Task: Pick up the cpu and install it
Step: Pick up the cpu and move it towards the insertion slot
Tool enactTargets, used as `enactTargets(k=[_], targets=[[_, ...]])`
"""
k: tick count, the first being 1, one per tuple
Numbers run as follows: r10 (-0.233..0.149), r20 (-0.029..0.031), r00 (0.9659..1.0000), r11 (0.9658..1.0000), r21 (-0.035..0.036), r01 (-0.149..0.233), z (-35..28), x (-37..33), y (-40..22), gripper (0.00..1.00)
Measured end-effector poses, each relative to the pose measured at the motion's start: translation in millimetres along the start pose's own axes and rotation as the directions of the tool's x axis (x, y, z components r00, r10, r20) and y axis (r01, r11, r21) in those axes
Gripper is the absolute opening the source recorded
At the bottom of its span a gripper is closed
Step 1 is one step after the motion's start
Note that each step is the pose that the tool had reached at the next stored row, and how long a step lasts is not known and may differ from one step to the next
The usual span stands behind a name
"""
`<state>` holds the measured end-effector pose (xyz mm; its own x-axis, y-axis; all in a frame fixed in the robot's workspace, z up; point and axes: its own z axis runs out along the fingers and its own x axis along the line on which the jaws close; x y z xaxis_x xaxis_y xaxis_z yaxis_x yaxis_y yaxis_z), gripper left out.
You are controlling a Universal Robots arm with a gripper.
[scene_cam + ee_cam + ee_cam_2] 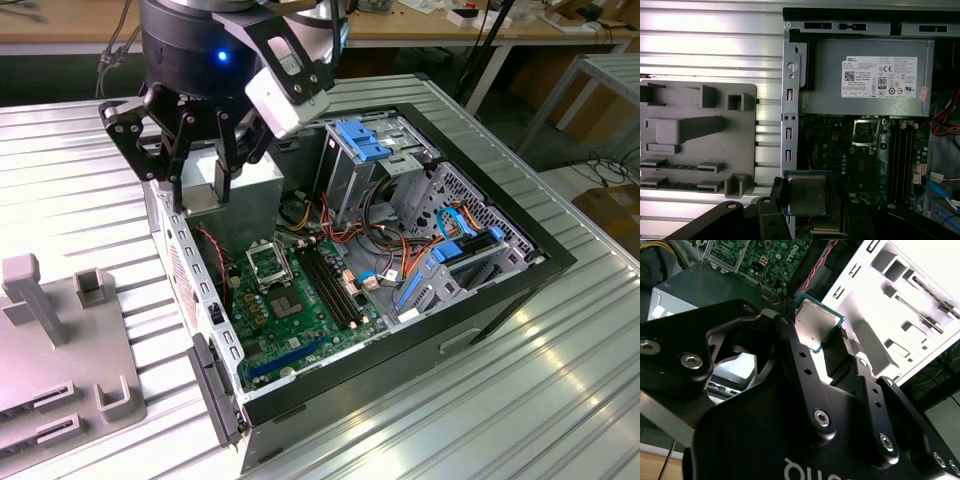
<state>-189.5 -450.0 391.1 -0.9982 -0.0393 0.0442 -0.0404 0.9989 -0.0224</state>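
The cpu (815,322), a small square chip with a silver-grey metal top and green edge, is held between my fingers in both wrist views (806,192). My gripper (203,195) is shut on it and hangs above the open computer case's wall on the exterior view's left, over the power supply's end. The silver-framed socket (268,262) lies open on the green motherboard (300,325), below my gripper and toward the exterior view's right. In the first wrist view the socket (867,132) sits apart from the held chip.
A grey power supply (870,75) borders the socket. Long black memory slots (325,280), cables and blue drive bays (365,140) crowd the case's far side. A grey fixture plate (60,340) with upright blocks lies on the ribbed metal table (500,400) beside the case.
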Motion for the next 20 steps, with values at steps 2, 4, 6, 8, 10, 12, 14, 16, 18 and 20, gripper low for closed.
enactTargets(k=[2,4,6,8,10,12,14,16,18,20], targets=[[0.0,0.0,1.0,1.0,0.0,0.0,-0.1,-1.3,-0.1,0.47],[0.0,0.0,1.0,1.0,0.0,0.0,-0.1,-2.9,-0.1,0.47],[0.0,0.0,1.0,1.0,0.0,0.0,-0.2,-3.9,-0.2,0.47],[0.0,0.0,1.0,1.0,0.0,0.0,-0.2,-5.6,-0.2,0.47],[0.0,0.0,1.0,1.0,-0.0001,0.0,-0.3,-7.0,-0.3,0.47],[0.0,0.0,1.0,1.0,0.0,0.0,-0.4,-8.3,-0.3,0.47],[0.0,0.0,1.0,1.0,0.0,0.0,-0.4,-9.7,-0.4,0.47],[0.0,0.0,1.0,1.0,0.0,0.0,-0.5,-11.3,-0.5,0.47],[0.0,0.0,1.0,1.0,0.0,0.0,-0.5,-12.7,-0.5,0.47],[0.0,0.0,1.0,1.0,0.0,0.0,-0.6,-13.9,-0.6,0.47]])
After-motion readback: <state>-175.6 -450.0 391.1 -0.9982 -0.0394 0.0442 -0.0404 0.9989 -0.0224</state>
